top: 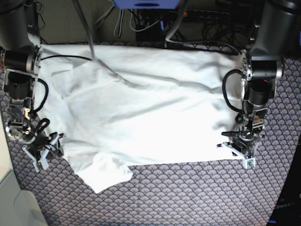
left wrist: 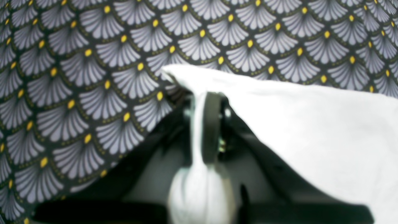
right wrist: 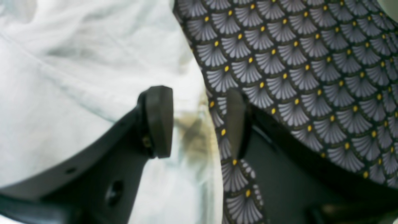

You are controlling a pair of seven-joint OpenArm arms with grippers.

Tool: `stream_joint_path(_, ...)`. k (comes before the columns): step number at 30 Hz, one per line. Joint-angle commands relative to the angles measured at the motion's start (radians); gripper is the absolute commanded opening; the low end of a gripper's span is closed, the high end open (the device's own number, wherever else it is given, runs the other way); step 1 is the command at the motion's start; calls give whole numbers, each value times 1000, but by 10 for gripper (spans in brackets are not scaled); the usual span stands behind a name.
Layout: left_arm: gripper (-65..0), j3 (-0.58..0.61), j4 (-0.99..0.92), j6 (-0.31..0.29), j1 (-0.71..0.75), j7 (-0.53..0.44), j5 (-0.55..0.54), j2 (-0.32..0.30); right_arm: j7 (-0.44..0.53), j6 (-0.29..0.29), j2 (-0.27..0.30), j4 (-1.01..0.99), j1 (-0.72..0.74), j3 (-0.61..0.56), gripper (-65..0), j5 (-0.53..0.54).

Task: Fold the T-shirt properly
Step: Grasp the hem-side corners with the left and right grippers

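Two pincers flank the T-shirt: left pincer clamped on its corner to lift; right pincer apart, straddling the edge.

One T-shirt is lying on one patterned tablecloth. Two arms are showing, each carrying one gripper: the left gripper and the right gripper. Several cables are lying behind; their exact number is not clear.
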Motion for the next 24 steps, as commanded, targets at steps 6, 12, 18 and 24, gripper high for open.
stream_joint_path(6,-643,3,8,3,-22,15,1,-5,89,-25,17,-123,37,2,-362,12)
stream_joint_path(12,-643,3,6,3,-20,15,1,-22,109,-42,15,-134,31,2,-362,11)
stream_joint_path(18,-643,3,8,3,-20,51,1,-25,109,-42,12,-134,33,2,-366,11)
stream_joint_path(24,-644,3,8,2,-20,54,1,-23,109,-42,9,-132,31,2,-496,11)
